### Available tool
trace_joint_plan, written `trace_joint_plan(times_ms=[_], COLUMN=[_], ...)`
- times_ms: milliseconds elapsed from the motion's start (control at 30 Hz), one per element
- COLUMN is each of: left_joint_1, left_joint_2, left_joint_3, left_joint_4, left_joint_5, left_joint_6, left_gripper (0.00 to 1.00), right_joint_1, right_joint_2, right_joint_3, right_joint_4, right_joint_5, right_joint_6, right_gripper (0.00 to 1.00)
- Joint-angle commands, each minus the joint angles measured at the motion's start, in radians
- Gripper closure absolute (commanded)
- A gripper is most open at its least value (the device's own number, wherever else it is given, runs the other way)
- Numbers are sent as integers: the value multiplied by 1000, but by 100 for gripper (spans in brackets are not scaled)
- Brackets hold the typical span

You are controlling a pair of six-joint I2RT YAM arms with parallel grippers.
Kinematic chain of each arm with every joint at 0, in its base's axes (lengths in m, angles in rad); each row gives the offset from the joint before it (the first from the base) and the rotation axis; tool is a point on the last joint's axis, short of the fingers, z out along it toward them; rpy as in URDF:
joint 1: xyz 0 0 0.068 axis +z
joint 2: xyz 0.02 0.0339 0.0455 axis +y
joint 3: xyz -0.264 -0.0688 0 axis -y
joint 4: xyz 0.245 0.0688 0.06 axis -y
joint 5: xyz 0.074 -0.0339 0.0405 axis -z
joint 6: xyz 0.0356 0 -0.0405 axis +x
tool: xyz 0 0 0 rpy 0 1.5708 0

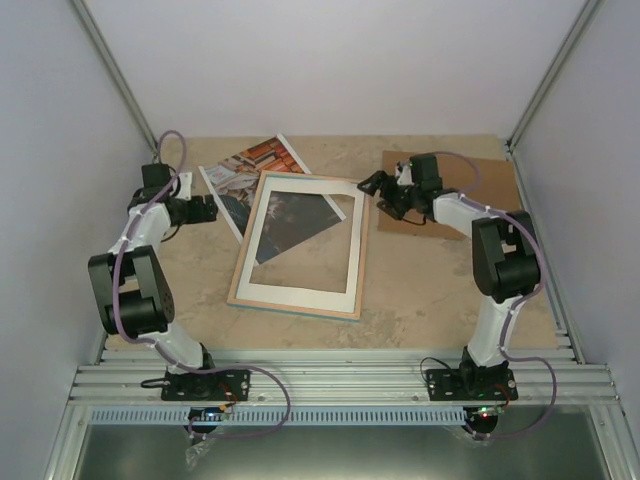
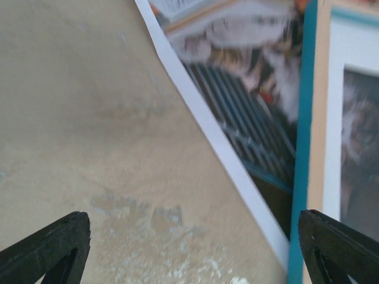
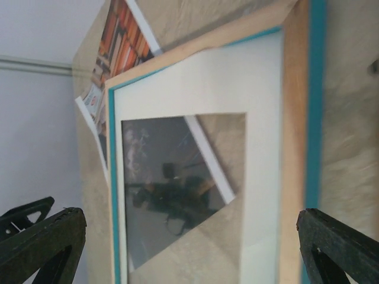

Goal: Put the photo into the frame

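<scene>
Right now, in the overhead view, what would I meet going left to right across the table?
Left tool → photo → frame → right tool → brown board.

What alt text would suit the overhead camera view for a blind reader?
A thin rectangular picture frame, light wood and turquoise, lies flat on a pale table, covering part of a white-bordered colour photo. The robot's left gripper and right gripper flank it, both open; a flat brown board lies beside the right one.
</scene>
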Motion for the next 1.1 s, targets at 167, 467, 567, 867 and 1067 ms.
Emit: trace_joint_plan(times_ms=[167,467,567,867,1067], left_joint_1=[-55,-177,-220,-353,-334], left_joint_2=[40,37,32,-10,-130], left_joint_3=[-113,-236,-272,-316,-265], left_joint_4=[-184,-163,-143,-86,28], left_joint_5=[43,6,12,42,10], left_joint_6=[388,448,443,397,318], left_gripper=[15,35,40,45,18], right_joint_1=[-84,-108,-108,-98,-22], right_joint_2=[50,62,54,52,94], right_joint_3=[154,204,226,273,330], right_joint_4=[-298,-478,-559,-670,-462], right_joint_5=[-145,-319,-334,-263,-50], right_joint_6=[-502,-888,-1064,-1339,-1247], right_gripper=[3,10,14,31,36])
